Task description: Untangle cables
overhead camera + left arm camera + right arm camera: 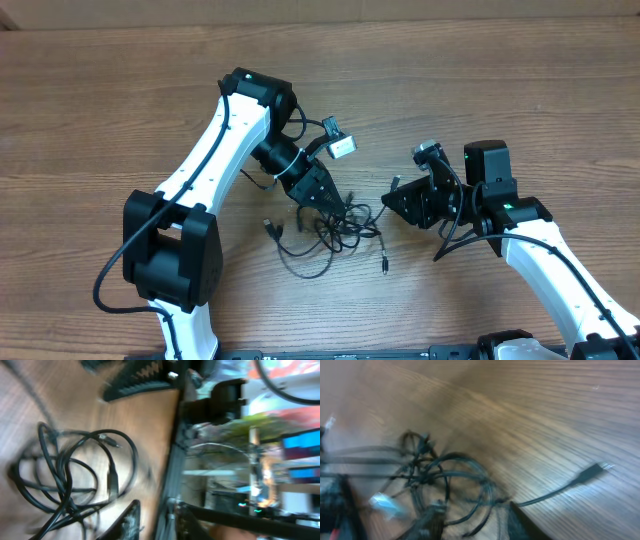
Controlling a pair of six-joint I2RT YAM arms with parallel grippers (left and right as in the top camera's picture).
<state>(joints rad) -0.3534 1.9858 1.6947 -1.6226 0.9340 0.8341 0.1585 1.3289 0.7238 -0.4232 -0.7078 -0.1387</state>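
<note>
- Here we go: the cables [330,232] sit in one knotted heap mid-worktop [500,90], with an arm on either side of it.
- The left claw [318,192] hangs right at the heap's 12 o'clock edge. Its wrist view is blurred, but it shows the jaws slightly apart, loops lying on the worktop below and nothing pinched.
- The right claw [392,202] sits just beside the heap's 3 o'clock edge, jaws parted too. Cords cross the gap in its blurred wrist view, and none looks clamped.
- The heap's long axis runs roughly 9 to 3, with a plug end [385,266] trailing out toward 4 o'clock.
- The relation that matters: the tangle lies at 6 o'clock from the left claw and 8 o'clock from the right, and the left looks nearer.
- My call is that the left pins the heap while the right draws a strand off toward 3.
</note>
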